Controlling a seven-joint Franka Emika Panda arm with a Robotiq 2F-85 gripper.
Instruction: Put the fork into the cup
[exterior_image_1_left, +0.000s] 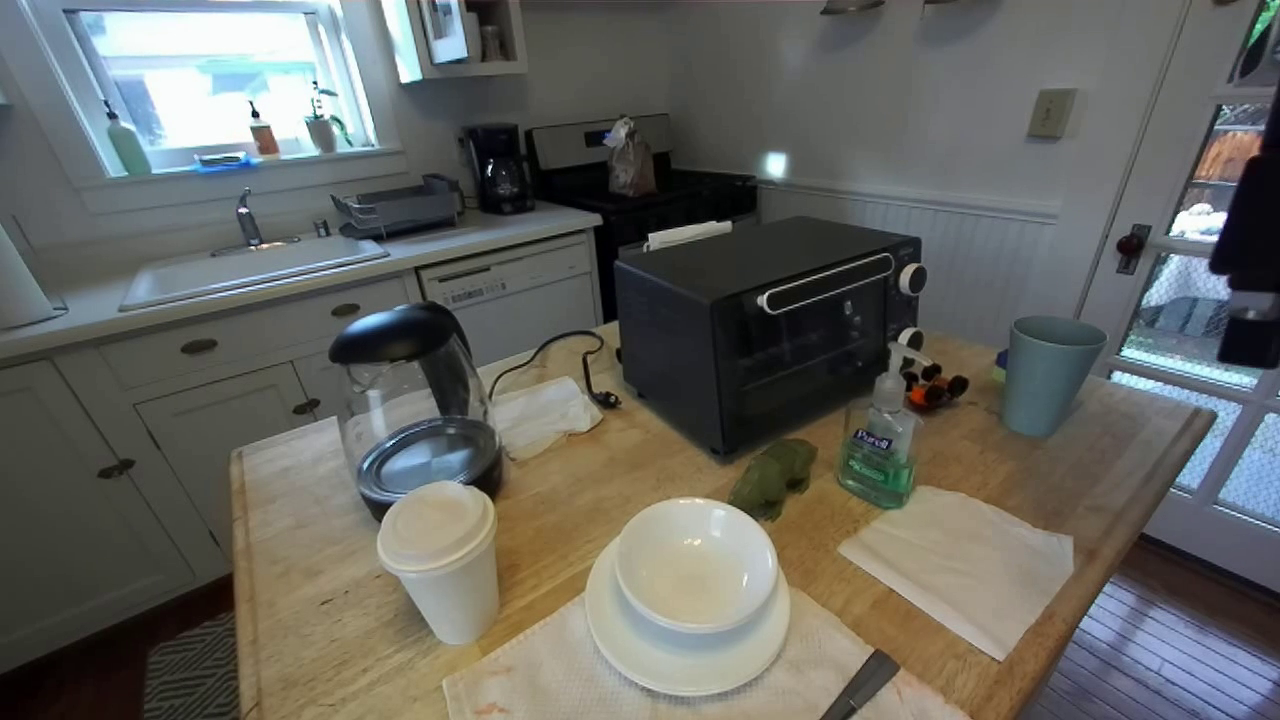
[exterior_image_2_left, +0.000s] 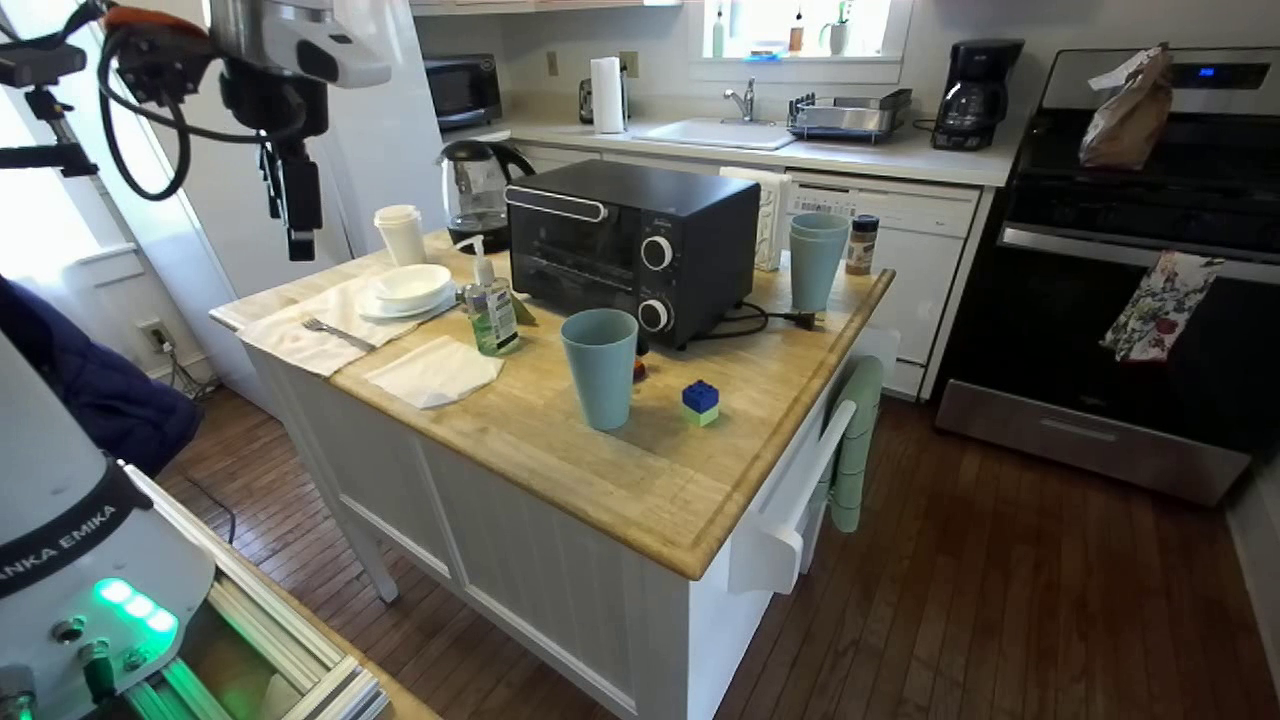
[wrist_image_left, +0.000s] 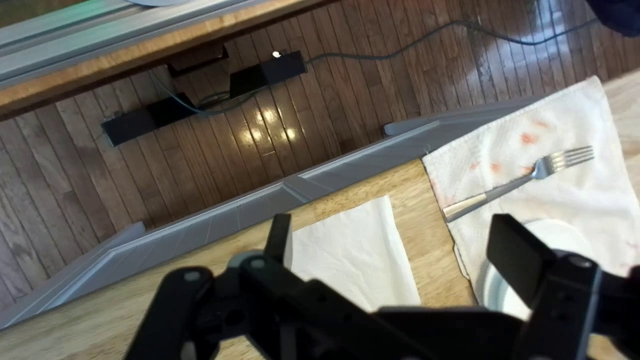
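Note:
The fork (wrist_image_left: 539, 169) lies flat on a stained white cloth, its handle end at the cloth's edge and its tines pointing away in the wrist view. An exterior view shows the whole fork (exterior_image_2_left: 338, 331); only its handle (exterior_image_1_left: 862, 684) shows at the bottom of an exterior view. The teal cup (exterior_image_1_left: 1050, 378) (exterior_image_2_left: 603, 368) stands upright near a table corner. High above the table edge hangs my gripper (wrist_image_left: 392, 232) (exterior_image_2_left: 300, 240), well clear of both. Its fingers are spread wide with nothing held between them.
A white bowl on a plate (exterior_image_1_left: 697, 565) shares the fork's cloth. Beside a napkin (wrist_image_left: 350, 250) stands a sanitizer bottle (exterior_image_2_left: 492, 312). A toaster oven (exterior_image_2_left: 640, 240) fills the table's middle. Another teal tumbler (exterior_image_2_left: 817, 262), a paper cup (exterior_image_1_left: 445, 560) and a kettle (exterior_image_1_left: 415, 400) stand around.

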